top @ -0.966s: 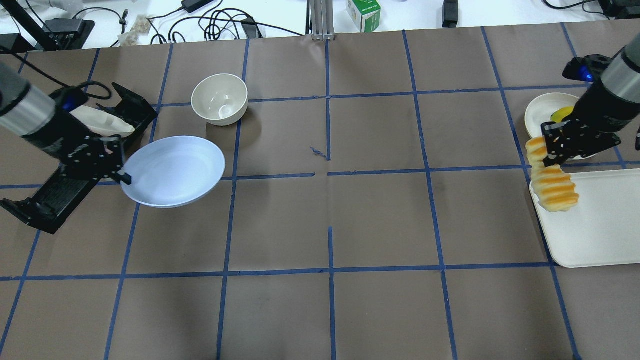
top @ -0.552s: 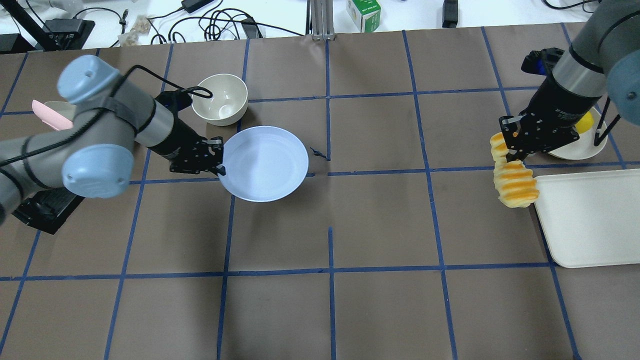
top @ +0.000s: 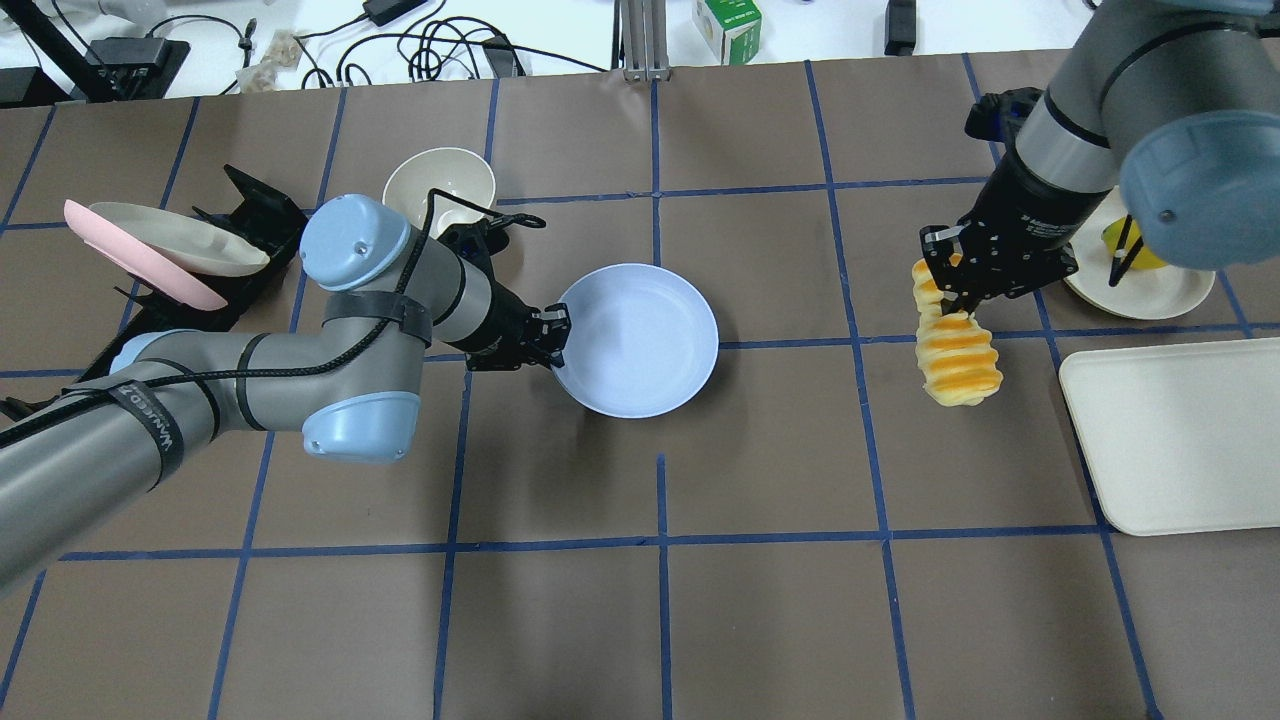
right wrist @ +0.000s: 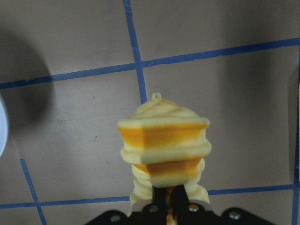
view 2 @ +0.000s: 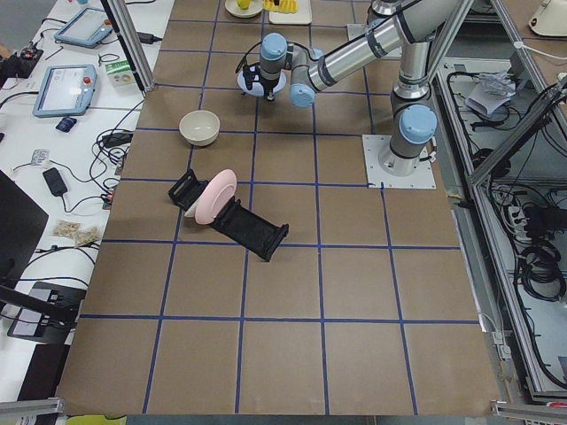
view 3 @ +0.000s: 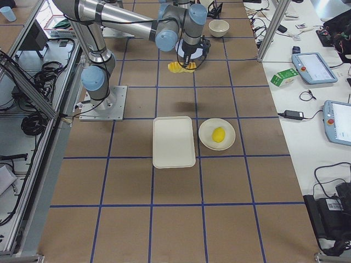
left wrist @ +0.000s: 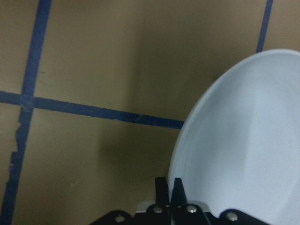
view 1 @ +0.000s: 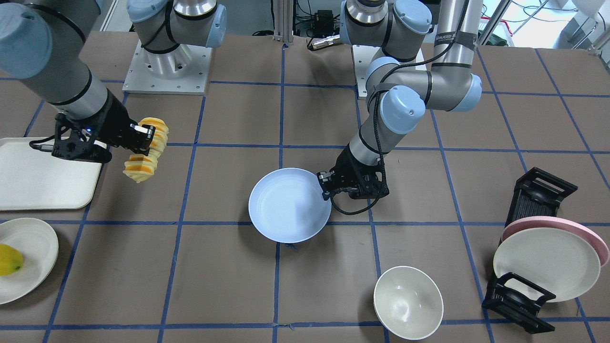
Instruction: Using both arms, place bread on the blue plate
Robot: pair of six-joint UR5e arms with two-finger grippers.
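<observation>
My left gripper (top: 552,340) is shut on the rim of the pale blue plate (top: 640,338) and holds it above the table's middle; it also shows in the front view (view 1: 325,186) with the plate (view 1: 286,206), and the plate takes up the right part of the left wrist view (left wrist: 243,150). My right gripper (top: 950,290) is shut on the bread (top: 958,350), a ridged yellow loaf with orange tops, held in the air right of the plate. The bread hangs below the jaws in the front view (view 1: 143,159) and shows in the lower middle of the right wrist view (right wrist: 164,145).
A white bowl (top: 440,185) stands behind the left arm. A black rack (top: 245,225) holds a pink plate (top: 130,255) and a cream plate. A white tray (top: 1180,430) lies at the right, with a yellow fruit on a cream plate (top: 1150,285) behind it.
My left gripper has carried the blue plate to the right, toward the table's middle. My right gripper has carried the bread to the left, off the tray.
</observation>
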